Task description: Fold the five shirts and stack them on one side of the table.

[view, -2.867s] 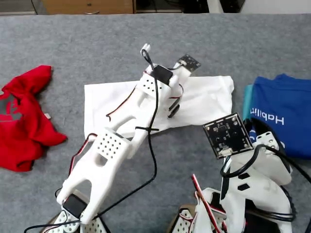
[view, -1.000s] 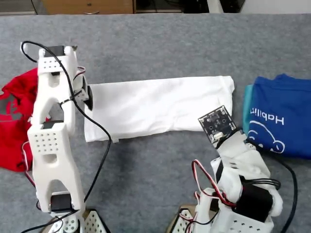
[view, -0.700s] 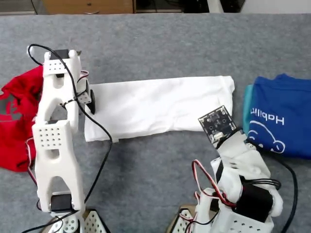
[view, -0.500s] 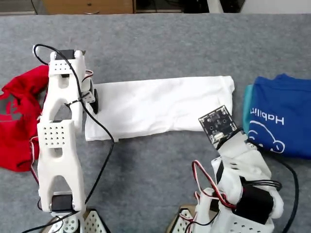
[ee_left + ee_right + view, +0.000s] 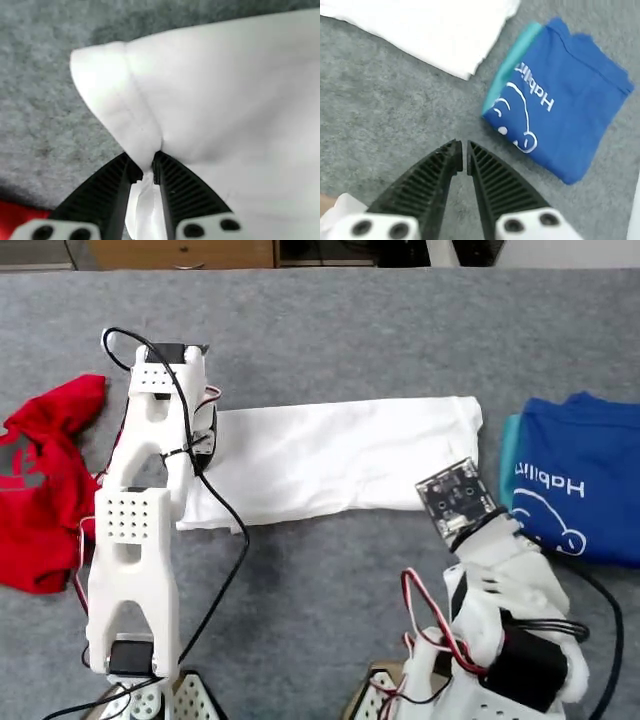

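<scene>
A white shirt (image 5: pixel 340 455) lies folded into a long strip across the middle of the grey table. My left gripper (image 5: pixel 205 445) is at its left end, shut on a pinch of the white shirt (image 5: pixel 210 100), with cloth squeezed between the black fingers (image 5: pixel 172 185). A folded blue shirt (image 5: pixel 580 485) lies on a teal one at the right edge. A crumpled red shirt (image 5: pixel 40 490) sits at the left edge. My right gripper (image 5: pixel 464 150) hangs shut over bare carpet near the blue shirt (image 5: pixel 560 100), holding nothing.
The table is covered in grey carpet (image 5: pixel 330 590). A wooden cabinet (image 5: pixel 180 252) stands beyond the far edge. Cables run along the left arm (image 5: pixel 140 540). The right arm's base (image 5: pixel 500 640) stands at the near edge.
The left arm swung from the shirt's middle to its left end and took hold of it. The right arm came lower.
</scene>
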`<state>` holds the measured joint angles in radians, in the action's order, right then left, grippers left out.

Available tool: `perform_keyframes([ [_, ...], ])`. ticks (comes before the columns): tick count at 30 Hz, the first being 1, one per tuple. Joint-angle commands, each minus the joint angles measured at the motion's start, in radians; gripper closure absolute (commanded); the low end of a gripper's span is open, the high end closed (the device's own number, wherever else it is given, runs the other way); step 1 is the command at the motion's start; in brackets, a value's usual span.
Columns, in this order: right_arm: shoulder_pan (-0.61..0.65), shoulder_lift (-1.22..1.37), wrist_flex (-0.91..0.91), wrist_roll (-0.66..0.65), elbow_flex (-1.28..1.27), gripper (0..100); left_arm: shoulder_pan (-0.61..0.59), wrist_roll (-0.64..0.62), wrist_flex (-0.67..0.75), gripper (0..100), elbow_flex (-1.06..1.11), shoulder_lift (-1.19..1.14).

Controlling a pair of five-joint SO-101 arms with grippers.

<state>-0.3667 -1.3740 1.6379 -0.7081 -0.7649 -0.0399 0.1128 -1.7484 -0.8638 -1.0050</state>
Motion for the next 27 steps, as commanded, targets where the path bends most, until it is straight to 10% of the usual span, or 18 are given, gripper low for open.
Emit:
perform_keyframes([
  [1, -0.059, -0.004, -0.012, -0.051, 0.068, 96.5, -0.081, -0.008, -0.012, 98, 0.015, 0.03],
  [16, -0.084, -0.005, -0.012, -0.132, 0.108, 96.5, -0.325, 0.216, -0.012, 98, 0.009, 0.217],
  [27, -0.084, -0.005, -0.012, -0.126, 0.104, 96.5, -0.118, 0.204, -0.012, 98, 0.21, 0.458],
])
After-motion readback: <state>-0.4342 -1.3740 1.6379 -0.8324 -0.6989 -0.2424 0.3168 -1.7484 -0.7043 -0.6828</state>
